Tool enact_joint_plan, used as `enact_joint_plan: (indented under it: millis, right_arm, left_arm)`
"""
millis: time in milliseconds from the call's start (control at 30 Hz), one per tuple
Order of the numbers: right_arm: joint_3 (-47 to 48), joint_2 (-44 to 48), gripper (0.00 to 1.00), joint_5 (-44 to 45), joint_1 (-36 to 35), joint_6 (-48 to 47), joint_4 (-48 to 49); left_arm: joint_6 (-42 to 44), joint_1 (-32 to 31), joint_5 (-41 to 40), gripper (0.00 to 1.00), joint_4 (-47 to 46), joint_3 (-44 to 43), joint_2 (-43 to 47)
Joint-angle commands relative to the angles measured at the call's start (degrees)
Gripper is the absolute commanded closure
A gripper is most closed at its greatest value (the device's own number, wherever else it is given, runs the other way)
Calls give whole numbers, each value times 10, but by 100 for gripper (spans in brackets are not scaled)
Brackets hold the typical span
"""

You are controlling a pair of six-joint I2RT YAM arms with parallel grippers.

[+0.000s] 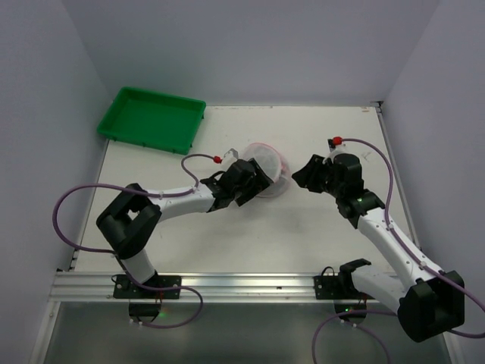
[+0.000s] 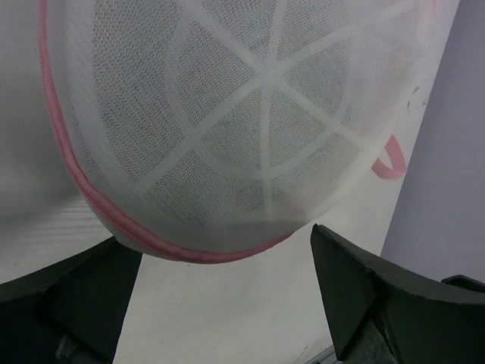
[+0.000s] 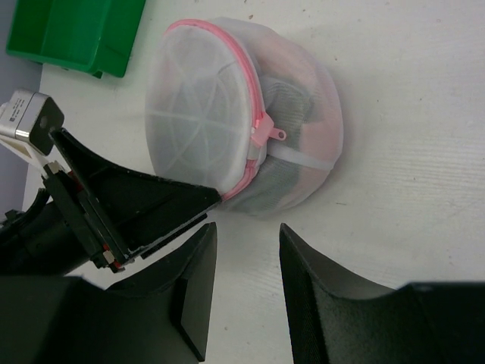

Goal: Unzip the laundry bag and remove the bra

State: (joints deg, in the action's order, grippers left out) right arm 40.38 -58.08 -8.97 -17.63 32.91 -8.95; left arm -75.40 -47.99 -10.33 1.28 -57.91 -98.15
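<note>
Laundry bag (image 3: pixel 227 114) sits mid-table between the two arms, tipped on its side: one domed face points left, the pink zipper rim (image 3: pixel 244 72) runs up and over. Left gripper (image 2: pixel 223 241) has its fingers spread wide, straddling the bag's lower left edge. No pinch that I can see; it looks like a brace so the bag won't slide when the zip gets pulled. Right gripper (image 3: pixel 246 231) is just right of the bag, fingers apart and holding nothing, with the zipper pull (image 3: pixel 270 135) straight ahead of it and not touching. That lineup reads as approach for a pull grab. Zipper looks closed all round. Dark grey fabric, probably the bra (image 3: pixel 288 114), shows through the mesh. Green tray (image 1: pixel 151 120) is far-left, well clear. Risk: small floppy tab, easy to miss.
</note>
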Motion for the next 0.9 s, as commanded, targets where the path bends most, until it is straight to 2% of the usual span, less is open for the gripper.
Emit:
enact_joint_plan:
  millis: [0, 200, 300, 400, 433, 500, 533, 600, 633, 733, 867]
  right_arm:
    - [5, 10, 59, -16, -1, -16, 23]
    - [4, 7, 59, -39, -1, -30, 31]
    - [8, 3, 59, -52, -2, -36, 34]
    - [11, -5, 59, -59, -4, -39, 38]
    - [12, -7, 59, -60, -7, -41, 39]
    - [11, -17, 59, -59, -14, -44, 42]
    - [10, -21, 59, -57, -19, -47, 42]
    - [6, -33, 59, -57, -28, -50, 48]
    - [5, -38, 59, -56, -30, -50, 54]
    - [12, -53, 59, -49, -49, -52, 61]
    - [33, -88, 60, -40, -79, -59, 67]
  left_arm:
    - [-27, 1, -68, 6, -51, -18, 2]
    - [14, 3, -116, 24, -51, -13, 8]
    - [43, 10, -112, 32, -53, -5, 9]
    - [73, 25, -83, 49, -49, 5, 13]
    - [80, 38, -74, 58, -48, 10, 16]
    - [105, 51, -43, 66, -54, 31, 32]
    - [111, 67, -31, 74, -55, 38, 38]
    - [132, 81, 8, 81, -61, 53, 58]
    - [140, 92, 18, 88, -64, 64, 66]
    - [189, 105, 44, 98, -47, 69, 90]
    - [217, 111, 71, 100, -22, 76, 118]
